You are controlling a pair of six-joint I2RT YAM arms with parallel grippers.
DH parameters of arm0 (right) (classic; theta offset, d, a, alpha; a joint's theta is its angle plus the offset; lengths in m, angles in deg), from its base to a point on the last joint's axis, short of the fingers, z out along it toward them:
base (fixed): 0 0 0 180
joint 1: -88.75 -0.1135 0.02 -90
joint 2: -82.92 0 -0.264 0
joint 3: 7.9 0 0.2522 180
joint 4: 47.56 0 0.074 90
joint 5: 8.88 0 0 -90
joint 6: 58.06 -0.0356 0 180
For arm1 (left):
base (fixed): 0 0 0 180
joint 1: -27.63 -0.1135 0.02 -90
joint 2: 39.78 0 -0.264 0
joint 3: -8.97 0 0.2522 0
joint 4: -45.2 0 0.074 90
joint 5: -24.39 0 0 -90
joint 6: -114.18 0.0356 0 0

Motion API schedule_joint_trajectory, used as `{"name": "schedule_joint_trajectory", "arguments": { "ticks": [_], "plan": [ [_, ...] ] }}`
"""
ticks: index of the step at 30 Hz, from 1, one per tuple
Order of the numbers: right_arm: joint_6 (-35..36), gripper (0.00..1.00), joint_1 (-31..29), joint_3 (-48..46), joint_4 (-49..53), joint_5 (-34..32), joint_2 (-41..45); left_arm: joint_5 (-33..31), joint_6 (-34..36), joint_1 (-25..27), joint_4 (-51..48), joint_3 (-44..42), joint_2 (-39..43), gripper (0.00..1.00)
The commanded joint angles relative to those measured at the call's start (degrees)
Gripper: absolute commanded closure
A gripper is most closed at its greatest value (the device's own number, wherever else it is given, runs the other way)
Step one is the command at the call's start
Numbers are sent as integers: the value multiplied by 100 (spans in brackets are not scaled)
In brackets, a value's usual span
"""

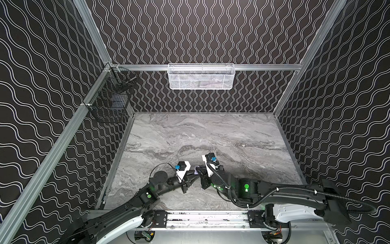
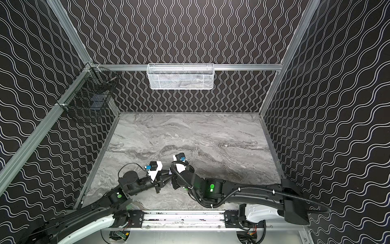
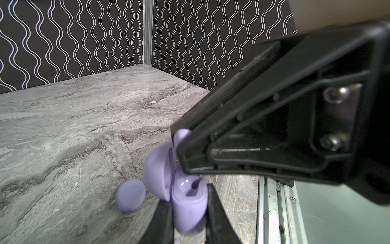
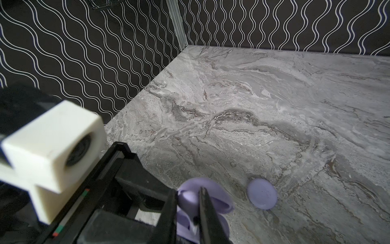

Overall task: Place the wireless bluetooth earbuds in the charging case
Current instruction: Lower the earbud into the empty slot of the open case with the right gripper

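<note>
Black walls [image 1: 200,31] lined with white waves closed in a grey marbled worktop [image 1: 211,135]. On the left wall hung a black wire basket [image 1: 109,99], and at the middle of the back rail hung a white mesh basket [image 1: 201,77]. In both top views the two arms met low over the near middle of the worktop. The left pincer [image 3: 187,200] reached in from the left and was clamped on the base of the open lavender charging case [image 3: 190,211], with a finger [image 3: 162,221] against each side and the lid [image 3: 156,171] swung back. One well of the case held a glossy rounded shape, but I could not tell what it was. Just above the case, the right pincer [image 3: 178,138] was pressed together on a small lavender piece, by its look an earbud [image 3: 182,133], close beside the lid's upper edge. A second case [image 4: 262,194], round and closed, lay on the worktop near the held one but apart from it.
</note>
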Motion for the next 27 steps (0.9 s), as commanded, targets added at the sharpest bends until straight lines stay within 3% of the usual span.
{"name": "schedule_joint_trajectory", "arguments": {
  "ticks": [1, 27],
  "plan": [
    [-2, 84, -5, 20, -140, -60, -12, 26, 1, -5, 223, 13, 9, 100],
    [35, 84, 2, 64, -254, 10, -124, 0, 4, -5, 190, 13, 41, 100]
  ]
}}
